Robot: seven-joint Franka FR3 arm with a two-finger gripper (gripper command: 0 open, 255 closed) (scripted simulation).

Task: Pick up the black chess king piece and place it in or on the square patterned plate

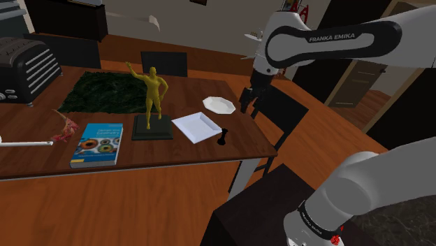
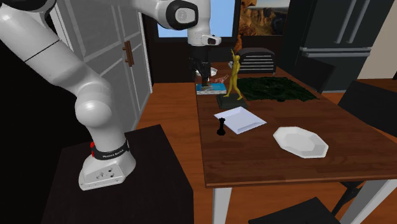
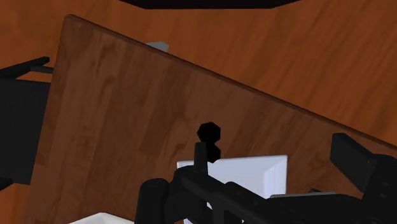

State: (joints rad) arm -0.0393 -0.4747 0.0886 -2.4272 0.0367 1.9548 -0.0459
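King [image 1: 222,136] beside square plate [image 1: 198,126] on desk [image 1: 140,150], hand [image 1: 246,103] released.
Small, black, round-topped, it stood upright near the white plate's corner; fingers apart, empty.

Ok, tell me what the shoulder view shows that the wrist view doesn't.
Shoulder adds: statue, book, toaster, green mat. Wrist adds: a top-down angle on the king, just ahead of the open gripper. Both: king, square plate, table, gripper.
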